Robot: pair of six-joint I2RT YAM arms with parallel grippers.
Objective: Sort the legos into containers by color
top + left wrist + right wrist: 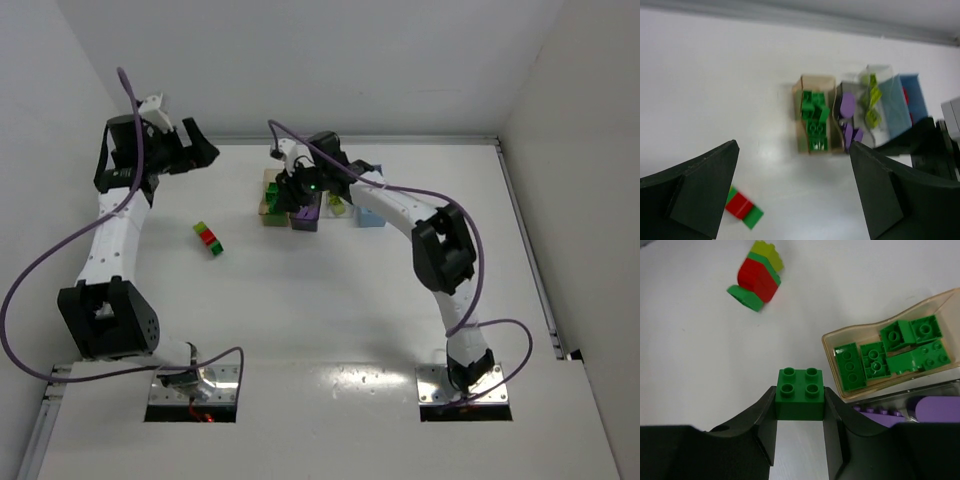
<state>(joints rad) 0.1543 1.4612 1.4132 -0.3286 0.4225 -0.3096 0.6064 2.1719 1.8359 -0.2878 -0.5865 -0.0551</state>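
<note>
White table (330,310), white walls (350,60) — even light

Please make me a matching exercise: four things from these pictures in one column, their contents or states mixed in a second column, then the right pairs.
1. tan bin
2. dark grey bin
3. left gripper
4. right gripper

a. shut on a dark green brick
b. holds purple bricks
c. open, empty
d. holds dark green bricks

Pairs: 1-d, 2-b, 3-c, 4-a
</note>
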